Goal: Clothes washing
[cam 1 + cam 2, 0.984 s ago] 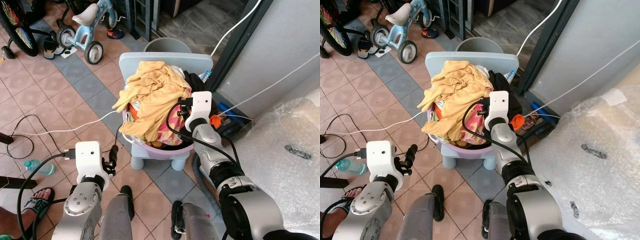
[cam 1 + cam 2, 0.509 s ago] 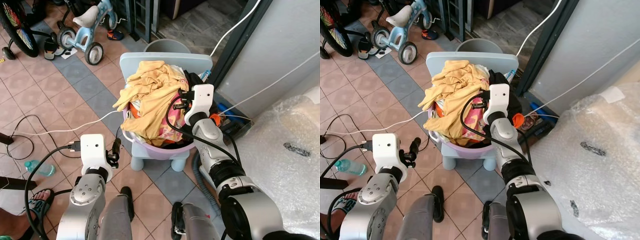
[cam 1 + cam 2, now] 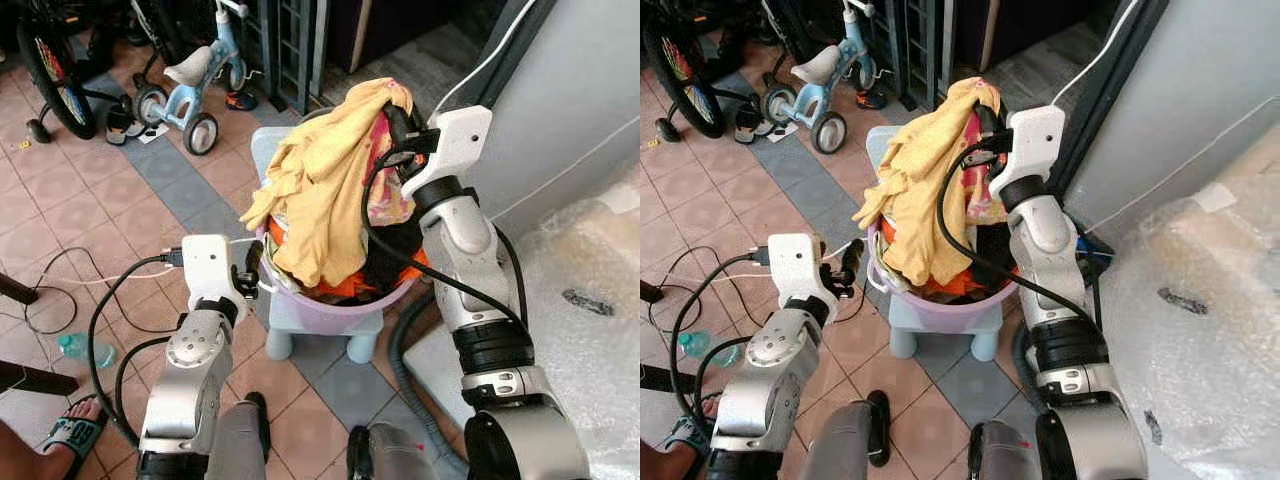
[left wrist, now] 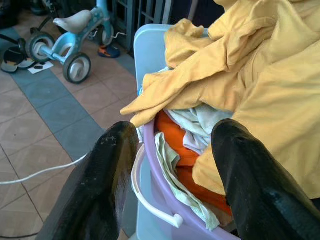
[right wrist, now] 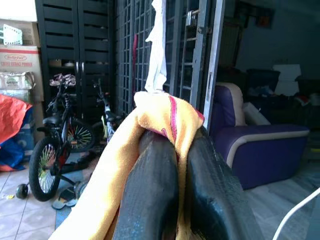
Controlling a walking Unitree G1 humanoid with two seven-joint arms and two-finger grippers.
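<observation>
A purple basin [image 3: 345,308] heaped with clothes stands on a light blue plastic chair [image 3: 283,318]. My right gripper [image 5: 181,142] is raised high above the heap and shut on a yellow garment [image 3: 325,170]. The garment hangs down from the gripper over the basin, with a pink patterned cloth [image 3: 385,190] lifted beside it. Orange and pale green clothes [image 4: 175,135] lie inside by the rim. My left gripper [image 4: 172,135] is open at the basin's left rim, one finger on each side of the white handle [image 4: 150,200].
A blue tricycle [image 3: 190,85] and a bicycle wheel [image 3: 50,70] stand at the back left. Cables [image 3: 70,280] and a plastic bottle [image 3: 80,348] lie on the tiled floor at left. A person's sandalled foot [image 3: 60,440] is near. A bubble-wrapped bulk [image 3: 590,300] stands at right.
My right gripper has risen well above the basin, pulling the yellow garment up with it. My left gripper has moved forward to the basin's rim. The camera has shifted too.
</observation>
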